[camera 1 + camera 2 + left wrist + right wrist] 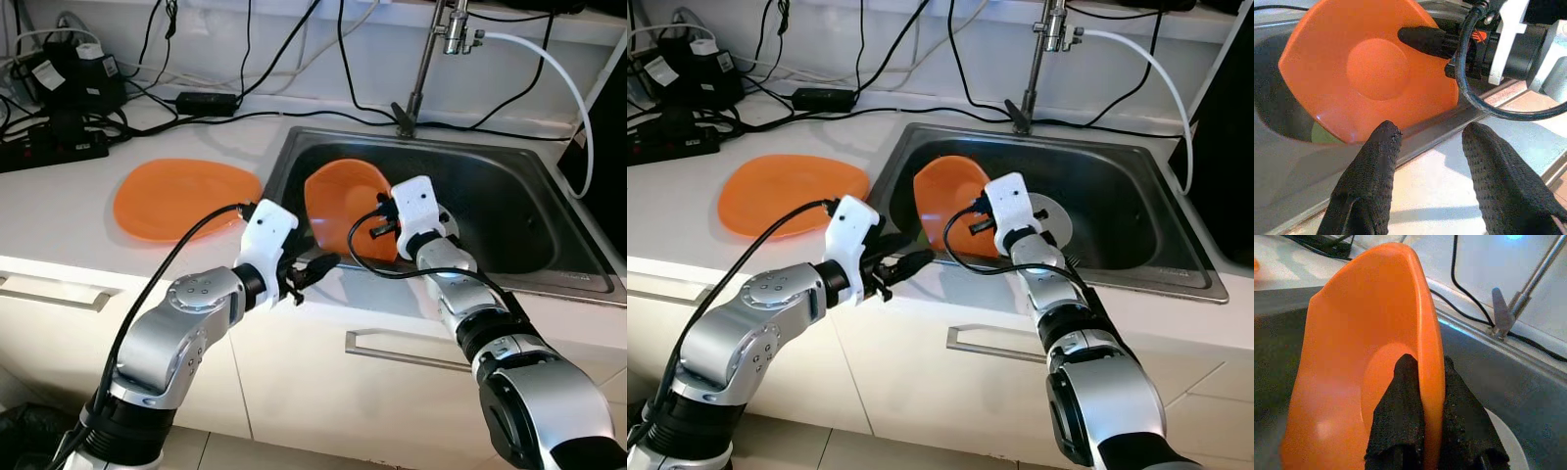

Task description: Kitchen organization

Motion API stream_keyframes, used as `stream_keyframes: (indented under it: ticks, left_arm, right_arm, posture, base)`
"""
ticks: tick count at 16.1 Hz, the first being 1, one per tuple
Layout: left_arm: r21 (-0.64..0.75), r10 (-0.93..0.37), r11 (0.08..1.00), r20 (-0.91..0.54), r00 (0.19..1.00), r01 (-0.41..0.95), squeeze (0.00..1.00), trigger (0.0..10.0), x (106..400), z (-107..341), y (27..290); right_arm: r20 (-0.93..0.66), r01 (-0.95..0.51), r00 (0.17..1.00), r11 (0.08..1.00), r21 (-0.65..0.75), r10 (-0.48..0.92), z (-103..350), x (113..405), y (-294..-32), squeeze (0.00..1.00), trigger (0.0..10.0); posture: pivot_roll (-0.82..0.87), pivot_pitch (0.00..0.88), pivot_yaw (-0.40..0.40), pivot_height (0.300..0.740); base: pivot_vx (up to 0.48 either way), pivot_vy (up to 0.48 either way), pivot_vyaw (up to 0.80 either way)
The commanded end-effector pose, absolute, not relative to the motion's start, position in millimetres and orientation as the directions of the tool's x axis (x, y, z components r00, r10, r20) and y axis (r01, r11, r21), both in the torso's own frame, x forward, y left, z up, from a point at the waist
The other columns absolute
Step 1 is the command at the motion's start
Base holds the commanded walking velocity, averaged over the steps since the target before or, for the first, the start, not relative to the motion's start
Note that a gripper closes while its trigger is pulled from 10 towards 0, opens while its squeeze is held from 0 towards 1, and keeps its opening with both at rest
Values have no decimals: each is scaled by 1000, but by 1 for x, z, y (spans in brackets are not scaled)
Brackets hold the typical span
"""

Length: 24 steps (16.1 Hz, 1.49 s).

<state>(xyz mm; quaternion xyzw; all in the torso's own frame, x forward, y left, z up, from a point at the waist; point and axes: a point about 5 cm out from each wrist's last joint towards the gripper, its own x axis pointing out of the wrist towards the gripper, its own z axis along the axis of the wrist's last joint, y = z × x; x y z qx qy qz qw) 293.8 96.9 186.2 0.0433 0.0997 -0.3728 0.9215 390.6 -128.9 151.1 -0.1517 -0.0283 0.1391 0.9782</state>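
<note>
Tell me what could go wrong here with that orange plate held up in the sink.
The right tool pinches only the rim of the upright orange plate, so it could swing or slip and drop into the sink. Lifting it out may knock the sink's front edge, where the open left tool hovers close by.

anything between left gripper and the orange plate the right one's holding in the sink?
Only the sink front rim and bare counter edge separate the open left gripper from the orange plate, per left wrist view.

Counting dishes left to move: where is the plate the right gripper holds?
Plate stands on edge inside the sink, at its left side, pinched by the right gripper.
</note>
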Motion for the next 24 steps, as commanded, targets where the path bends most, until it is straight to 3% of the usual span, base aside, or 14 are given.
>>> stream_keyframes:
  ticks: [1,11,14,15,16,17,18,24]
  left_arm:
    - [17,-690,705,-217,691,709,0,10000,290,188,95]
    - [18,-682,710,-230,694,704,0,10000,289,186,96]
    - [19,-682,708,-239,691,706,0,10000,288,185,96]
    - [20,-682,708,-241,690,706,0,10000,288,185,97]
    - [21,-681,708,-243,691,705,0,10000,288,185,97]
    - [22,-680,708,-245,691,706,0,10000,287,184,97]
    - [23,-680,708,-248,690,706,0,10000,287,184,97]
    - [31,-675,709,-260,691,704,0,10000,287,184,99]
  right_arm:
    - [64,-270,950,907,-322,306,164,394,-124,0,10000]
    - [38,-324,933,884,-337,357,155,390,-111,0,10000]
    - [36,-330,931,882,-336,362,154,389,-110,75,10000]
    - [36,-330,932,882,-336,362,155,390,-110,851,10000]
    - [38,-323,934,884,-338,356,155,390,-112,847,10000]
    - [37,-320,935,884,-340,353,155,390,-112,522,10000]
    - [36,-319,936,885,-340,351,155,390,-112,0,10000]
    - [34,-317,936,885,-341,349,155,390,-113,0,10000]
  posture:
    - [177,0,-9,740]
    - [185,0,-16,740]
    - [187,0,-15,740]
    - [186,0,-15,740]
    - [186,0,-15,740]
    - [186,0,-13,740]
    - [186,0,-13,740]
    - [187,0,-13,740]
  base:
    - [0,0,0]
    - [0,0,0]
    - [0,0,0]
    - [0,0,0]
    - [0,0,0]
    - [0,0,0]
    - [0,0,0]
    - [0,0,0]
